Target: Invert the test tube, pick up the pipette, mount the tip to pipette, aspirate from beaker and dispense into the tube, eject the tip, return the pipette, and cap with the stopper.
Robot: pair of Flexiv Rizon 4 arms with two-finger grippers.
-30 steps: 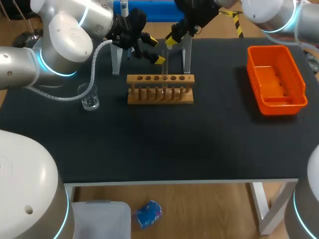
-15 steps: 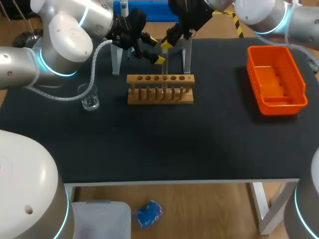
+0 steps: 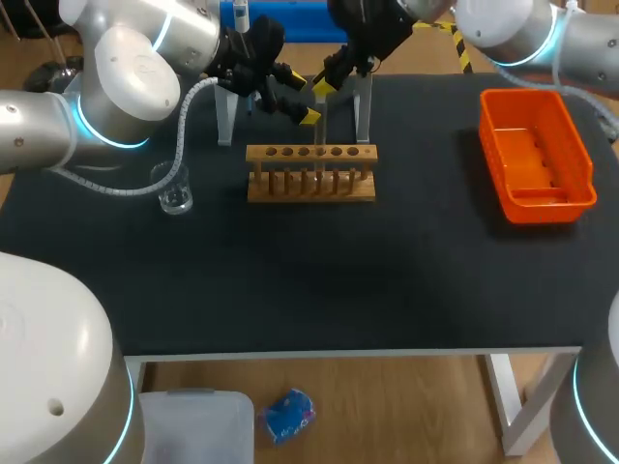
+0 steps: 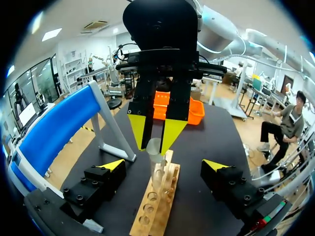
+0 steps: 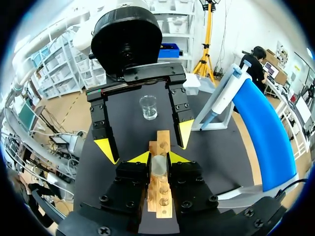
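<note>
The right gripper [image 5: 158,158] is clamped on the tube [image 5: 158,166], its yellow tips pressing from two sides. Both wrist views show the tube's round end. The left wrist view shows its length: clear glass, upright, over the rack [image 4: 156,206]. The left gripper [image 4: 165,166] hangs above the rack with its fingers wide apart. In the head view one beaker [image 3: 175,193] stands left of the rack and one orange bin [image 3: 537,155] right of it. One pipette [image 5: 224,96] rests on a blue stand [image 5: 266,128] beside the rack.
</note>
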